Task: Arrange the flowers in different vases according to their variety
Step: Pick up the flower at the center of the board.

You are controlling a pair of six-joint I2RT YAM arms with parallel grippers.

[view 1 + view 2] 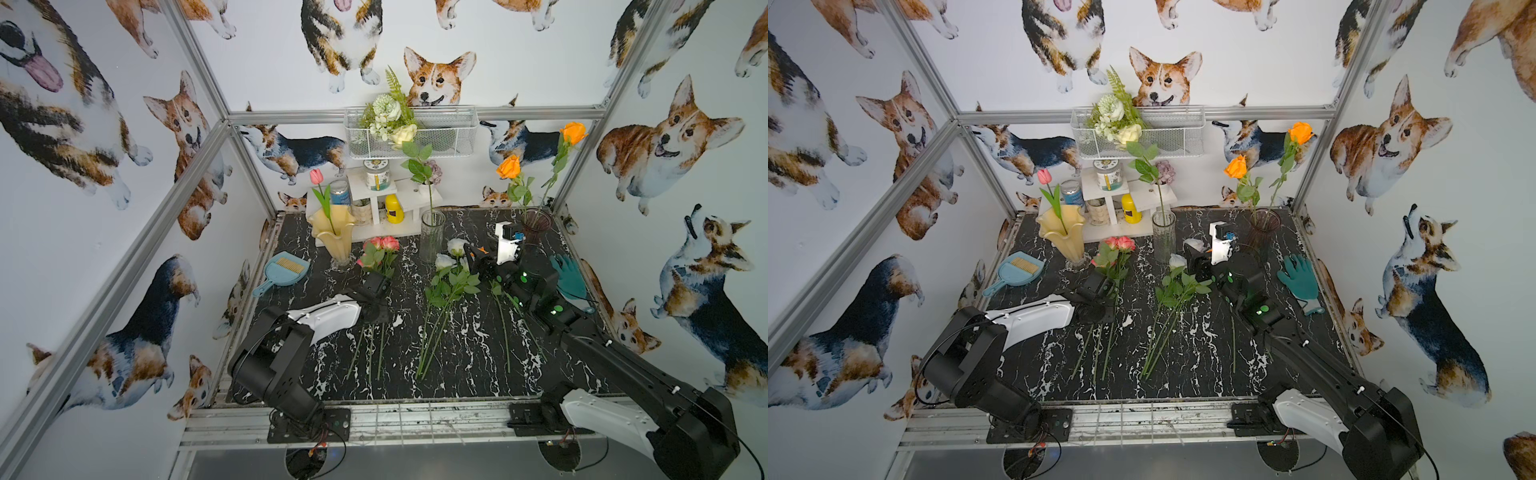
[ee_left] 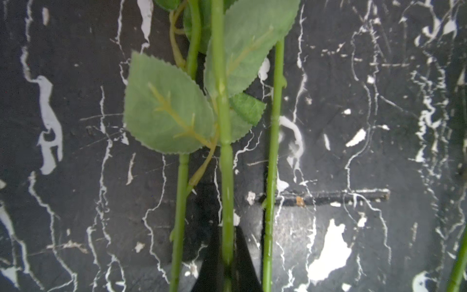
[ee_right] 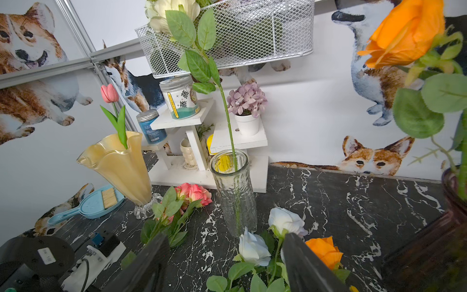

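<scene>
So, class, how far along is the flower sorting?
Done: a pink tulip stands in the yellow vase, a cream rose in the clear vase, two orange roses in the purple vase. In hand: the left gripper is shut on a pink rose stem. Remaining: pink roses, white roses and one orange rose on the table.

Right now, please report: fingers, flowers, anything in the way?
Left fingers shut on middle pink rose stem. Right fingers open over white roses. Two neighbour stems close beside it.
</scene>
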